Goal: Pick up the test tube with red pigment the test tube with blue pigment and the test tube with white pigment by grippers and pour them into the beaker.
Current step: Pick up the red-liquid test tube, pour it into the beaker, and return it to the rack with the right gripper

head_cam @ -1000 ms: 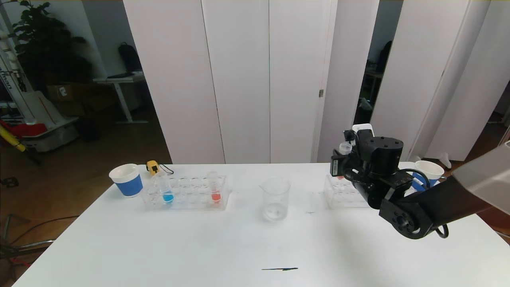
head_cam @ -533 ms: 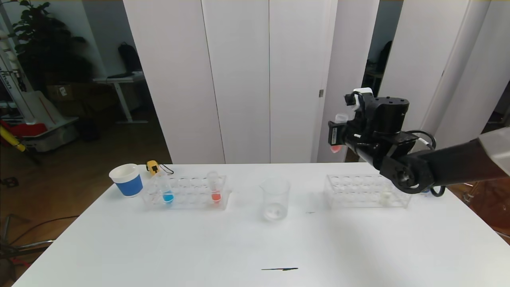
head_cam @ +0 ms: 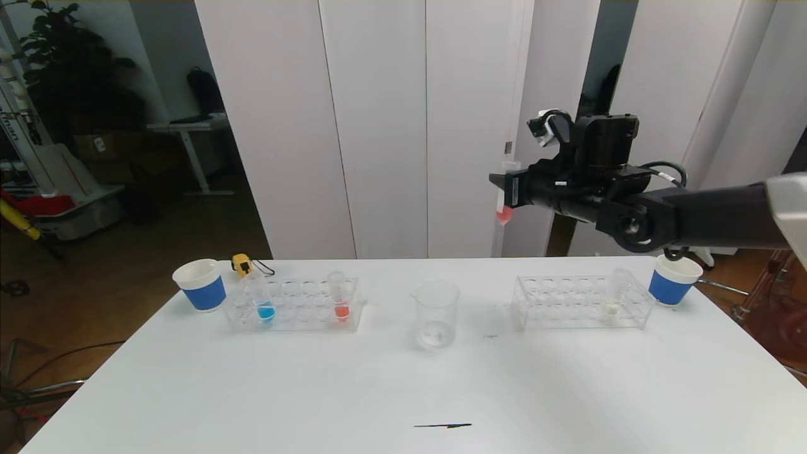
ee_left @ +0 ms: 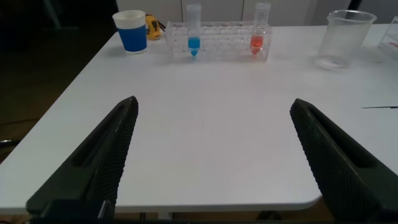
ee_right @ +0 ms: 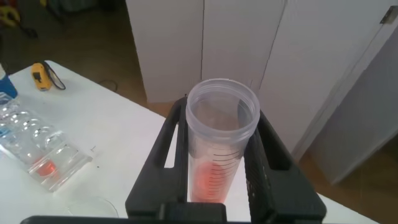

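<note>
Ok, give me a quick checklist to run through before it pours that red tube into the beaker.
1. right gripper clamped on the red test tube: ok.
2. Tube upright, red liquid at its bottom: ok.
3. Tube over the beaker: not ok, it hangs high and off to the beaker's right.
4. Beaker upright on the table: ok.
5. left gripper open, low at the table's near edge, out of the way: ok.

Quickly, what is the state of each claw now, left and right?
Left claw: open, holding nothing.
Right claw: shut on the tube with red liquid, high above the table.
</note>
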Available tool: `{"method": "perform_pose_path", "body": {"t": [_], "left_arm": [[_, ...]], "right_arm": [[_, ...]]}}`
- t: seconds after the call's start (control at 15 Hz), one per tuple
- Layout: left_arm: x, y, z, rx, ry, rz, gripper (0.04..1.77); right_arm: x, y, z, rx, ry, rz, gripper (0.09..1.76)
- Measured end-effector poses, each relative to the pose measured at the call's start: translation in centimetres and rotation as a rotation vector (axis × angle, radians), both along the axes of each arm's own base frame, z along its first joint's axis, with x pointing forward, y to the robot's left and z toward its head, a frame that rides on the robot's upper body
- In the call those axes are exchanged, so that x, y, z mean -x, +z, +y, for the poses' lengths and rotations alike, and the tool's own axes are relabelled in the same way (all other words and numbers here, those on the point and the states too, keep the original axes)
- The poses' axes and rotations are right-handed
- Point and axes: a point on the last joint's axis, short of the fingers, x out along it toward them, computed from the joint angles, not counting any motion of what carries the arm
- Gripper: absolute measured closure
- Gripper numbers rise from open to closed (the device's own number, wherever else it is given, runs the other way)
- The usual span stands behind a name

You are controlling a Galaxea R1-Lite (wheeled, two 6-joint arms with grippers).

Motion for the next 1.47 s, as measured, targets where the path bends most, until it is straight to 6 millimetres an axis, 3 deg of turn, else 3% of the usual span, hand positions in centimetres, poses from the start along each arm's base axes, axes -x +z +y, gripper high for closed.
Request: {"method": "perform_pose_path", "body": {"t": [0.53, 1.13, 1.47], "left_arm": [[0.0, 0.0, 0.0, 0.000, 0.000, 0.000, 0.06], [0.0, 0.0, 0.0, 0.000, 0.000, 0.000, 0.06], [0.0, 0.0, 0.0, 0.000, 0.000, 0.000, 0.06]], "right_arm": [[-0.9, -0.9, 1.1, 0.063, 0.354, -0.082, 1.26], [0.4, -2.2, 3.3, 0.276, 0.431, -0.288, 1.26], [1.5, -3.6, 3.4, 0.374, 0.439, -0.475, 1.26]]}}
